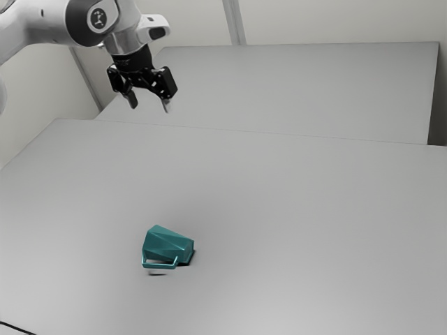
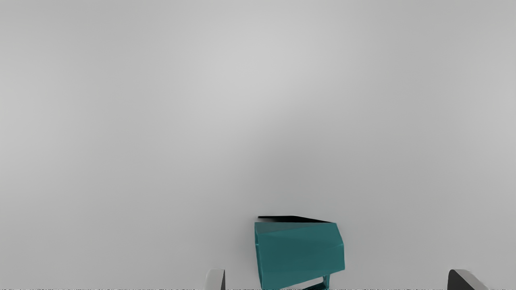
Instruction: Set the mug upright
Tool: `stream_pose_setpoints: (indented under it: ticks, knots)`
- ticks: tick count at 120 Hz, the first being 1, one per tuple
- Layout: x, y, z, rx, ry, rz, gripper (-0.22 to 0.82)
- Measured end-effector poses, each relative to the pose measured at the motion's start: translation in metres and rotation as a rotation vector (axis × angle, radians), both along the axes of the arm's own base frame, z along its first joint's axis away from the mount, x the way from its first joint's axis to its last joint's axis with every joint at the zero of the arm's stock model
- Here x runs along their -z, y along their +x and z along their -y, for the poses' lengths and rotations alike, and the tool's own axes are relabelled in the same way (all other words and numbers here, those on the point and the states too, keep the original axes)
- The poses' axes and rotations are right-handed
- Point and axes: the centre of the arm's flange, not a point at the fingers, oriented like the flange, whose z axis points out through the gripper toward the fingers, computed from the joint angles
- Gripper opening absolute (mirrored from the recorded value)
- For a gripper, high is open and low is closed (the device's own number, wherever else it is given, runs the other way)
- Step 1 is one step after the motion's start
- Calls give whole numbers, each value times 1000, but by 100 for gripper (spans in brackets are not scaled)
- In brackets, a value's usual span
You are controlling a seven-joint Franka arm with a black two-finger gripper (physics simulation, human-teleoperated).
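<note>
"So, where to look for the teal mug (image 1: 167,246)?"

"Lower down in the exterior view, left of centre. Lying on its side on a plain grey table (image 1: 293,188), with the handle (image 1: 159,266) toward the frame's bottom edge."

"And for the gripper (image 1: 150,105)?"

"At the frame's upper left. Black, at the end of a white arm (image 1: 42,21), pointing down, well apart from the mug."

"Holding anything?"

"Nothing. Spread wide, with a broad gap between the fingertips. In the wrist view, lined up with the mug across that gap, touching neither side."
</note>
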Motion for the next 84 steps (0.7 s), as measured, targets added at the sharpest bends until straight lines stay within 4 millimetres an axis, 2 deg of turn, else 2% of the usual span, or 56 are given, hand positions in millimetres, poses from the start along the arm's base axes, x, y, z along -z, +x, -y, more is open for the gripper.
stream_pose_setpoints:
  ticks: [28, 55, 68, 84]
  knots:
    - [0, -2, 4, 5, 2, -8, 60]
    - [3, -8, 0, -6, -13, -31, 60]
    - [3, -26, -5, -17, -41, -39, 60]
    - [31, -46, -19, -57, -92, -80, 60]
